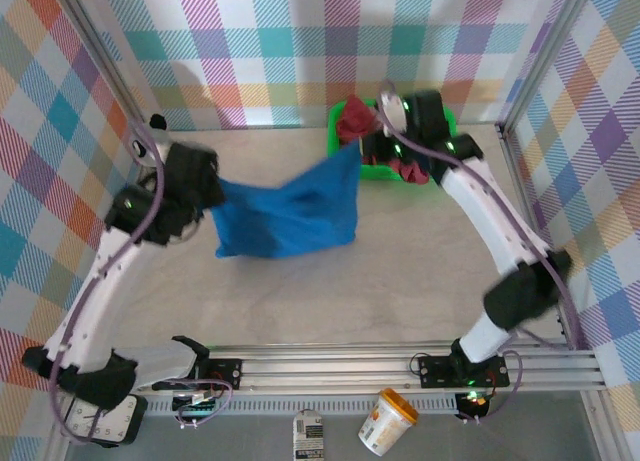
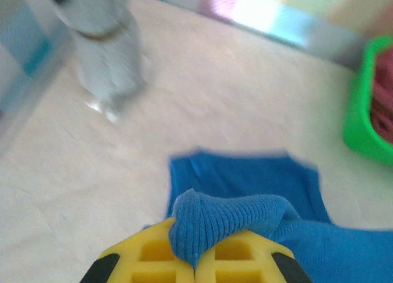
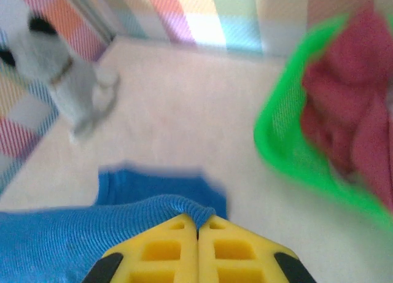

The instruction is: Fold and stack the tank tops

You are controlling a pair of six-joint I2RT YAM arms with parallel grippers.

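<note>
1. Left gripper (image 2: 195,266): closed, pinching a bunched corner of the blue top (image 1: 290,216).
2. Blue top: spread between both grippers over the table (image 1: 330,301).
3. Right gripper (image 3: 198,229): closed on the top's opposite corner, just beside the basket (image 1: 374,171).
4. Basket: at the far edge, holding the red top (image 1: 352,119).

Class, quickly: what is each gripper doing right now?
Left gripper: closed on the blue tank top.
Right gripper: closed on the same blue tank top.
</note>
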